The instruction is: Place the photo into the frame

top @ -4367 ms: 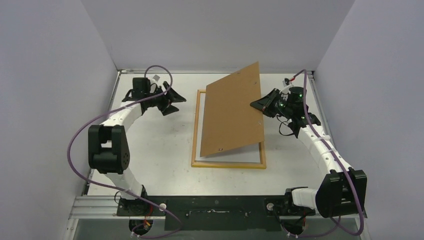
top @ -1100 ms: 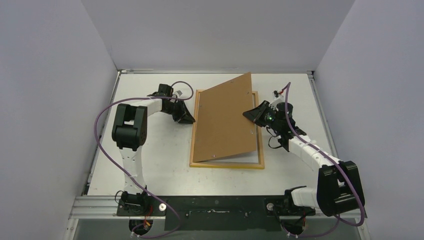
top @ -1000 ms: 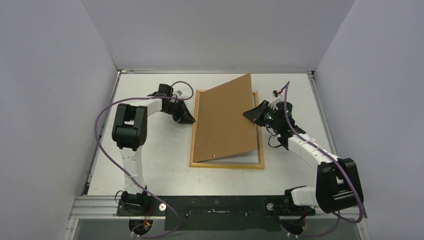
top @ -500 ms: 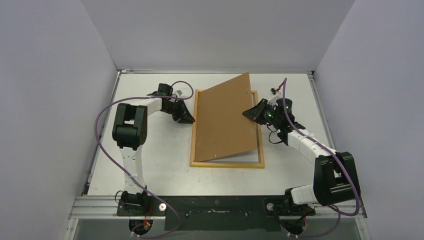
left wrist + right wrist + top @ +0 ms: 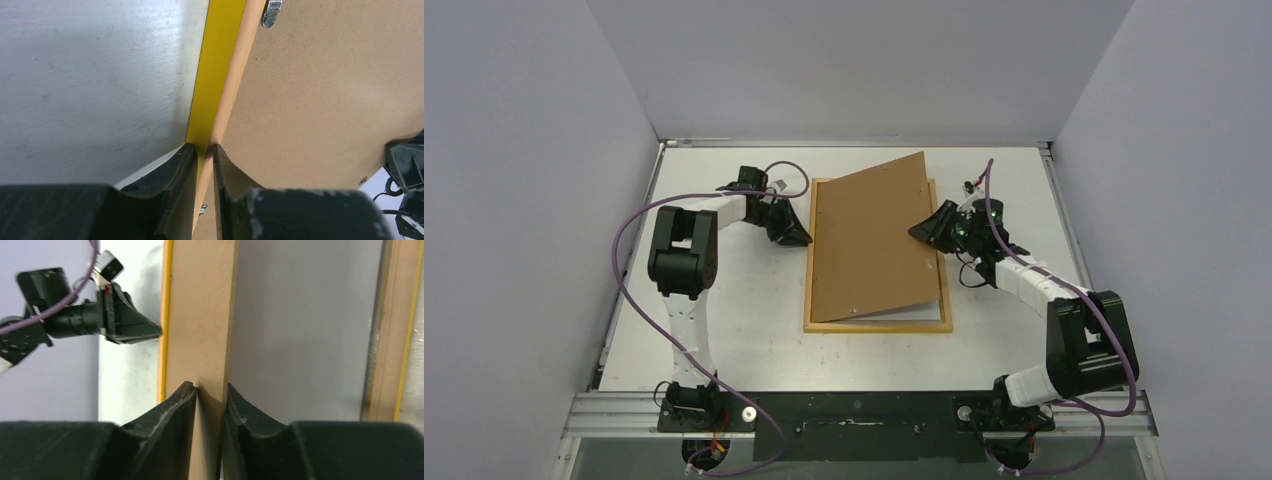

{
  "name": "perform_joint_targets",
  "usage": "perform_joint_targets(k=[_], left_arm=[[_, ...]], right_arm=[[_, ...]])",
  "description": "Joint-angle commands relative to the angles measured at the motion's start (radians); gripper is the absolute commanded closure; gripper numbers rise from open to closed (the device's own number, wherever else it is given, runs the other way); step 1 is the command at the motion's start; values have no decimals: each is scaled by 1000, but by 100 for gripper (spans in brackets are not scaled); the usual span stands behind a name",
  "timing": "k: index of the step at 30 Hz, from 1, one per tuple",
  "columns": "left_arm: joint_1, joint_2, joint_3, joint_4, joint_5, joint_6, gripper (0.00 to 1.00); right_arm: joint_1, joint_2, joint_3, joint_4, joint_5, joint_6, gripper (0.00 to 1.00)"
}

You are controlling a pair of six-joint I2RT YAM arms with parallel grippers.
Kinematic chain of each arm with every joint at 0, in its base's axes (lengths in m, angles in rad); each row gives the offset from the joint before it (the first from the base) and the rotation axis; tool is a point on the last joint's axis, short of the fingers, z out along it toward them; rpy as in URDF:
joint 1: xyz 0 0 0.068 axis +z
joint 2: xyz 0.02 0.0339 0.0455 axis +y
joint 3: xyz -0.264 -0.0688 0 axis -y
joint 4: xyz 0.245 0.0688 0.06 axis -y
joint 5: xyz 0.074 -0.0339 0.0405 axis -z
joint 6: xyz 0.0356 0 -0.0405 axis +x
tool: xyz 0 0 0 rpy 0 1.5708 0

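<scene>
Count on the tabletop (image 5: 724,330): one frame (image 5: 879,327), one backing board (image 5: 874,240), one pale sheet (image 5: 904,313), two claws.

Frame: lies wood-coloured back up in the middle of the tabletop, closer to the far edge than to the near edge, long rails running near to far. Shows bright yellow along the outer side of the left rail in the left wrist view.

Backing board: sits tilted over the frame, left edge down along the left rail, right edge raised, far right corner jutting past the far rail.

Pale sheet: shows as a thin strip inside the frame between the board's near edge and the near rail, and as a grey field under the raised board in the right wrist view. Cannot tell whether photo or not.

Left claw (image 5: 805,239): rests nearly shut against the outer side of the frame's left rail, about midway along, fingertips together.

Right claw (image 5: 917,232): straddles the board's raised right edge, gap narrow, fingers close to both faces. Cannot tell whether pressing or loose.

Open room: bare tabletop from the frame out to the left edge and to the right edge, a broad band toward the near edge, only a narrow band beyond the far rail.
</scene>
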Motion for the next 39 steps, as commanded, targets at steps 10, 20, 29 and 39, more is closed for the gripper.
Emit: perform_joint_targets(k=[10,20,29,39], left_arm=[[-1,49,11,-25,-32,35,84],[5,48,21,-44,-31,54,84],[11,28,20,-77,-42,80,80],[11,1,-4,-82,-48,97,64]], right_arm=[[24,104,189,-376,79,-220,47],[24,167,282,-535,133,-331,28],[5,132,355,-680,361,-391,13],[4,185,322,-670,394,-359,9]])
